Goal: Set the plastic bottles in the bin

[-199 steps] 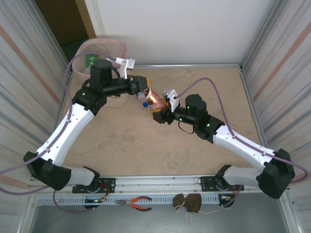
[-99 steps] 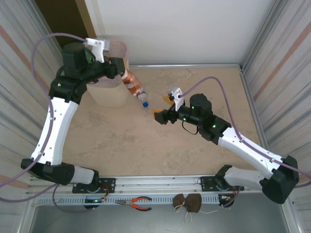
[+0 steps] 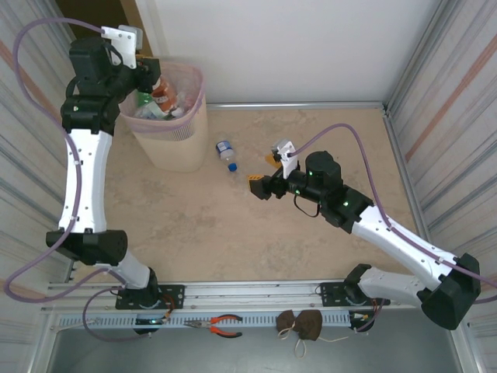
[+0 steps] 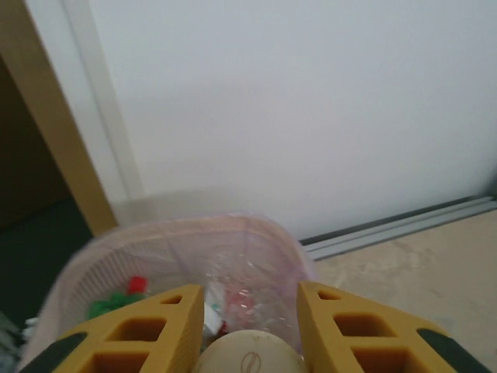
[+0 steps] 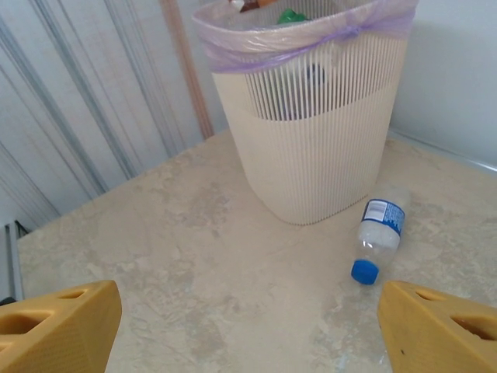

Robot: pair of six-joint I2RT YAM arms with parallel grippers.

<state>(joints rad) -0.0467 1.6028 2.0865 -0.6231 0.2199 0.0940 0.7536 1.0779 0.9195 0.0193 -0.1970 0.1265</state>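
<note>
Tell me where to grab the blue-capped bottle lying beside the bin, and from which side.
Best grip the bottle across its clear body between label and cap, coming down from above with the open right gripper. It lies flat on the table, cap toward that arm, both long sides free.

Red pliers point(image 3: 220, 325), brn pouches point(image 3: 301, 324) nr them

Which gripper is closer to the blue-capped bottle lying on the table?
Right. The right gripper hovers beside the blue-capped bottle, jaws open toward it. The left gripper is farther off, above the bin, shut on another bottle.
</note>
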